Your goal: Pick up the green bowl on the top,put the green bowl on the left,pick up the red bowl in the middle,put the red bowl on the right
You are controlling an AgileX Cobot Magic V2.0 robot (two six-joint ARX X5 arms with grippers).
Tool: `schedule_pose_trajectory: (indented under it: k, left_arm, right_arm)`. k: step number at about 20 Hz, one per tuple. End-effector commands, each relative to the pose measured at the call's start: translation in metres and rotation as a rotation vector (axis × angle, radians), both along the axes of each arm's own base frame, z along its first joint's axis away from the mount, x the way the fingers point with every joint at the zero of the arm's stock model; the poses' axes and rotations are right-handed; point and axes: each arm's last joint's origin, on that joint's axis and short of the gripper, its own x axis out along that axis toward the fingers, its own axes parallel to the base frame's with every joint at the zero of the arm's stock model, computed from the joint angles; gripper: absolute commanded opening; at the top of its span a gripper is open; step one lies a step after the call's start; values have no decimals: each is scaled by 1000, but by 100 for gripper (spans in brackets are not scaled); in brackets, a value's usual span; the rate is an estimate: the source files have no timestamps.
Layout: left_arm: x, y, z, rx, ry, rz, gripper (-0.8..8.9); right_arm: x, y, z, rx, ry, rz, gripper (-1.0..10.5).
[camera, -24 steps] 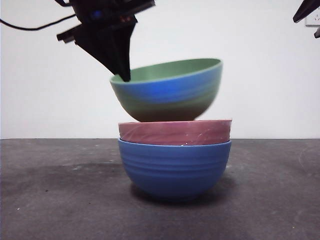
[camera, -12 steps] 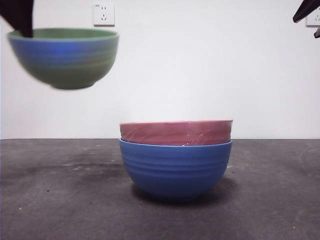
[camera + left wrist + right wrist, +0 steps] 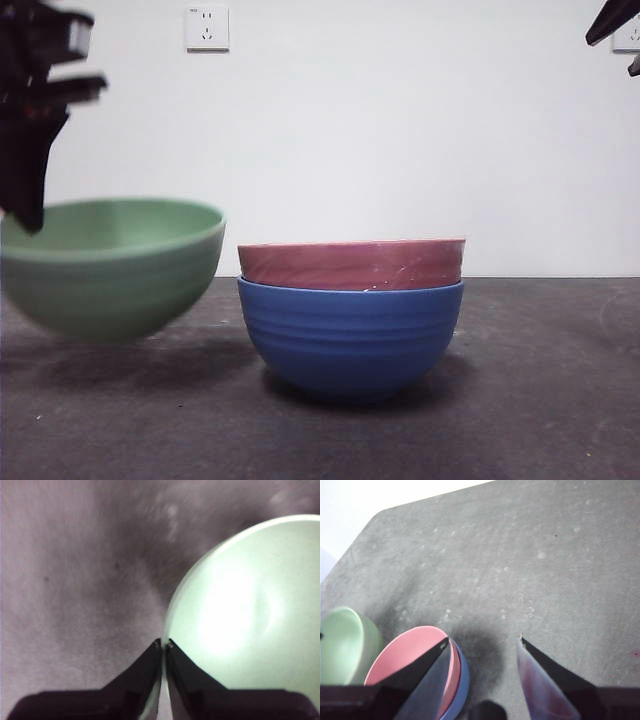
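Observation:
The green bowl (image 3: 110, 265) hangs low at the left of the front view, just above the table, slightly tilted. My left gripper (image 3: 28, 215) is shut on its rim; in the left wrist view the gripper (image 3: 164, 644) pinches the pale-green rim (image 3: 240, 620). The red bowl (image 3: 350, 264) sits nested in the blue bowl (image 3: 350, 335) at the middle. In the right wrist view my right gripper (image 3: 482, 641) is open and empty, above and beside the red bowl (image 3: 412, 652), with the green bowl (image 3: 342, 645) further off.
The dark grey table (image 3: 540, 400) runs across the front. A white wall with a socket (image 3: 207, 28) stands behind. The waiting right arm shows as a black tip (image 3: 610, 20) at the top right corner.
The green bowl, held by my left gripper, has moved from above the stack to the left and then down close to the table. The red and blue bowls have not moved.

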Motion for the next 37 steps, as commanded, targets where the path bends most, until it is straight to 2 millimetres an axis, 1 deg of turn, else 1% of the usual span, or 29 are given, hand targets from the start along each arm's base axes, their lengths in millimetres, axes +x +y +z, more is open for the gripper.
schedule_pose_trajectory:
  k: [1, 5, 9, 10, 11, 12, 13, 14, 15, 17, 19, 23, 26, 28, 30, 32, 34, 37]
  left_arm:
    - [2, 6, -20, -37, 32, 8, -9]
    - [9, 8, -36, -26, 83, 23, -9]
    - [12, 8, -38, -27, 81, 24, 1]
    - [11, 8, -39, -24, 90, 25, 35]
    - [11, 8, -39, -22, 97, 28, 144]
    - [11, 8, -39, -19, 97, 29, 283]
    - [11, 8, -38, -19, 93, 30, 377]
    - [11, 8, -37, -22, 90, 29, 385]
    - [11, 8, -34, -24, 83, 29, 385]
    - [9, 8, -24, -32, 52, 27, 381]
    - [3, 9, -7, -49, 3, 22, 381]
    - [-17, 13, 39, -144, -152, -2, 381]
    - [-39, 17, 73, -225, -285, -18, 381]
    - [-52, 20, 91, -264, -359, -39, 381]
    - [-63, 22, 101, -285, -407, -50, 377]
    - [-69, 24, 105, -291, -432, -51, 377]
    - [-70, 24, 106, -293, -436, -50, 377]
    - [-70, 24, 106, -293, -437, -50, 377]
  right_arm:
    - [1, 1, 0, -1, -2, 4, 221]
    - [4, 1, -2, -2, 15, 4, 221]
    - [5, 4, -3, -2, 21, 24, 224]
    - [4, 6, -3, 1, 19, 53, 231]
    - [3, 8, -3, -7, 11, 80, 231]
    - [3, 12, -3, -15, 9, 104, 233]
    - [3, 16, -2, -18, 9, 132, 278]
    - [4, 21, -2, -21, 14, 162, 312]
    - [5, 27, -1, -30, 24, 197, 316]
    - [7, 39, 3, -72, 60, 281, 315]
    - [11, 57, 9, -124, 120, 383, 315]
    - [20, 97, 22, -234, 222, 587, 310]
    - [26, 131, 22, -318, 270, 693, 305]
    - [29, 153, 16, -386, 273, 740, 246]
    - [30, 174, 4, -428, 301, 803, 246]
    - [29, 190, -12, -511, 320, 826, 246]
    - [29, 205, -28, -601, 332, 836, 245]
    - [33, 221, -50, -644, 363, 867, 243]
